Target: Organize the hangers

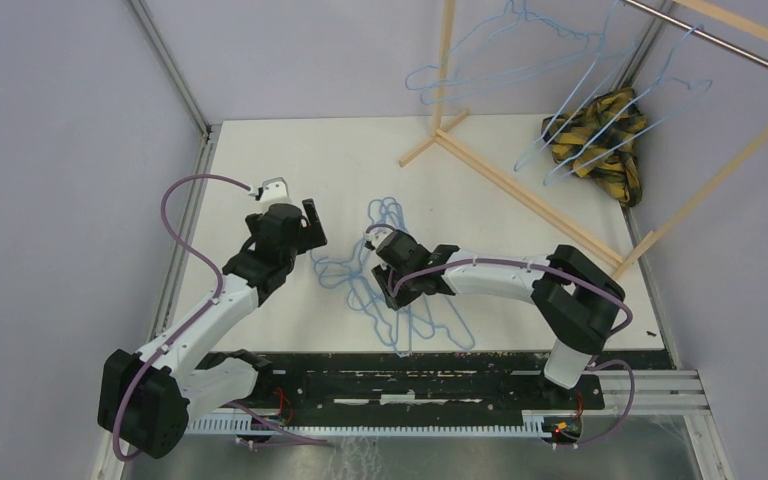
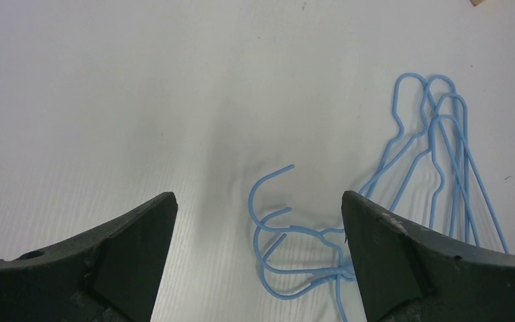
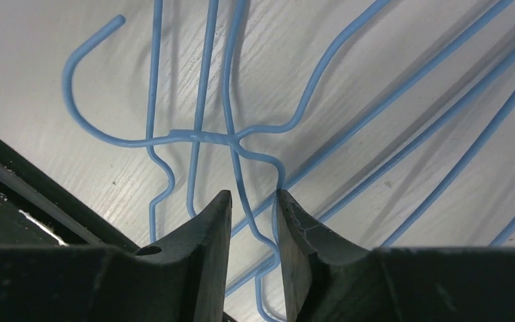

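Top external view gives the whole layout: a loose pile of light-blue wire hangers (image 1: 390, 215) lies flat on the white table (image 1: 280, 160), near the middle and a bit toward the near edge, with both arms reaching in from either side. The left gripper (image 1: 305, 222) sits just left of the pile. The right gripper (image 1: 380, 245) is down on the pile itself. This is the only view that shows the far right corner, where a wooden rack (image 1: 520, 190) stands with a few more hung hangers (image 1: 570, 110) dangling from it, and a yellow-black plaid cloth (image 1: 600, 130) is bunched up on the table behind them.

Left wrist cam makes the finger state obvious where the overhead doesn't. The left gripper (image 2: 258, 196) is spread wide with nothing between its fingers, just bare table and a couple of hooks from the hangers (image 2: 395, 100) poking in at the right. From here you can count about four shoulder loops fanned out, overlapping each other.

Right wrist cam is right on top of the wire. The right gripper (image 3: 253, 198) has its fingers drawn close with only a narrow gap, and strands of the hangers (image 3: 194, 136) run through that gap, close to where a hook meets its twisted neck. One strand looks like it touches the right-hand finger. I honestly can't tell if it's pinching the wire or only straddling it. The table's dark near edge shows at lower left.
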{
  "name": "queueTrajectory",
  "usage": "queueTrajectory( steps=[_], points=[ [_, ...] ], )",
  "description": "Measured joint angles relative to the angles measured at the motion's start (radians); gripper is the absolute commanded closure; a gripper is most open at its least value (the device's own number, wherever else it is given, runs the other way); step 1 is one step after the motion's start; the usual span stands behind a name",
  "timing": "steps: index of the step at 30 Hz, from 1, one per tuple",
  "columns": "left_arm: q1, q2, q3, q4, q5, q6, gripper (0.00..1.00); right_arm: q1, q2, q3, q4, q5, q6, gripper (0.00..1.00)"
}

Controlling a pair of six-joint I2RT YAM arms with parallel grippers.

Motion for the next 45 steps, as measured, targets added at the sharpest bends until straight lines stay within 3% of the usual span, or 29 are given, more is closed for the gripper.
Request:
queueTrajectory(
  steps=[5,16,24,35,36,40,45],
  points=[
    [0.000,0.000,0.000,0.000,0.000,0.000,0.01,0.000,0.047,0.000,0.011,0.011,0.002,0.59],
    [0.000,-0.003,-0.011,0.002,0.000,0.000,0.01,0.000,0.075,0.018,0.033,0.028,0.001,0.78],
    [0.000,-0.003,-0.012,0.002,0.000,0.000,0.01,0.000,0.023,0.018,0.009,0.058,-0.006,0.98],
    [0.002,-0.003,-0.017,0.007,0.003,0.000,0.01,0.000,-0.086,0.036,-0.031,0.120,-0.013,1.00],
    [0.002,-0.003,-0.017,0.008,0.003,0.000,0.01,0.000,-0.085,0.036,-0.031,0.122,-0.013,0.99],
    [0.002,-0.003,-0.019,0.008,0.008,0.000,0.01,0.000,-0.066,0.036,-0.011,0.132,-0.013,0.79],
    [0.002,-0.003,-0.023,0.008,0.016,0.000,0.01,0.000,0.003,0.036,0.006,0.155,-0.004,0.49]
  ],
)
